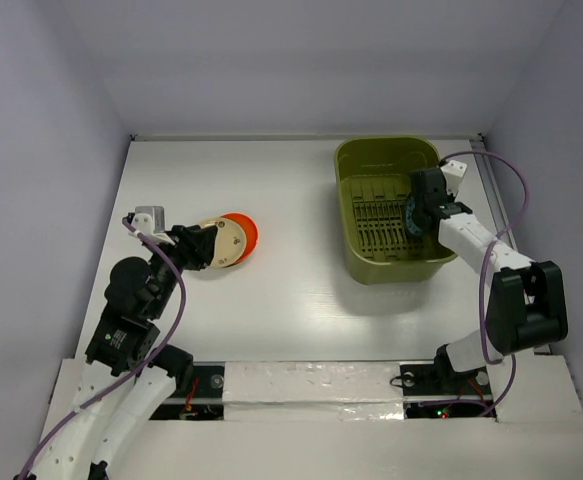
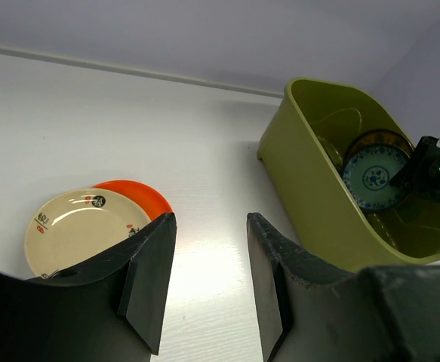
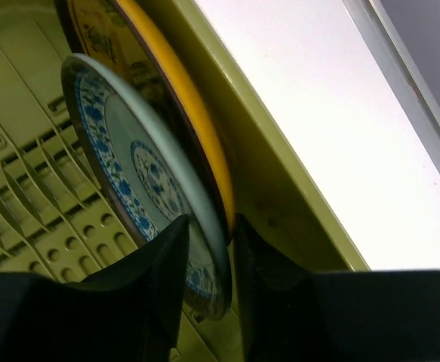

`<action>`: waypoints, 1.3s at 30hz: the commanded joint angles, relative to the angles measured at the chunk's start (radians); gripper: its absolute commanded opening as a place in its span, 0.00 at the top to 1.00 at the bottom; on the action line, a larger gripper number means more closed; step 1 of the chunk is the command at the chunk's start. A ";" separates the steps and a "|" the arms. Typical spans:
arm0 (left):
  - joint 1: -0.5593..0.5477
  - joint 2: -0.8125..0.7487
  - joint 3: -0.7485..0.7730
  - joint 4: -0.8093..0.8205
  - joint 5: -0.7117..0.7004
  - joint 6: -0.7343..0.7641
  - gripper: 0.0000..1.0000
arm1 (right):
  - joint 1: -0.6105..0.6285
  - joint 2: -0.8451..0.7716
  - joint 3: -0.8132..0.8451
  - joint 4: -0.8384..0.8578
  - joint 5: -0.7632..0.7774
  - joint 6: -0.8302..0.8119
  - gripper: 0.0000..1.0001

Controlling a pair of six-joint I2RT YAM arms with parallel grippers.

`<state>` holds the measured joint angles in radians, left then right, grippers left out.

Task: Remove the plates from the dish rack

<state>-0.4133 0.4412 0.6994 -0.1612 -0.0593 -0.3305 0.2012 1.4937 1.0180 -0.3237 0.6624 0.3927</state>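
Observation:
The olive-green dish rack stands at the back right. Inside it a blue-teal patterned plate stands on edge near the right wall, with a dark, yellow-rimmed plate directly behind it. My right gripper is shut on the blue-teal plate's upper rim, and its outer finger also touches the yellow rim. On the table at the left a beige plate lies on top of an orange-red plate. My left gripper hovers open and empty just beside them.
The rack's right wall is close against the right gripper's outer finger. The ribbed, slotted floor lies to the plates' left. White table stretches between the stacked plates and the rack.

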 commanded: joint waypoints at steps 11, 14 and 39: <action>-0.005 0.001 -0.003 0.051 0.007 0.005 0.61 | -0.005 -0.073 0.011 0.120 0.051 -0.035 1.00; -0.005 0.005 -0.003 0.052 0.009 0.005 0.61 | -0.005 -0.209 0.033 0.085 -0.047 -0.038 1.00; 0.022 0.011 -0.001 0.057 0.001 0.010 0.61 | 0.453 -0.109 0.313 0.205 -0.589 0.182 1.00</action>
<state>-0.4034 0.4446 0.6994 -0.1543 -0.0566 -0.3305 0.5560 1.2953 1.2659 -0.2634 0.2050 0.4942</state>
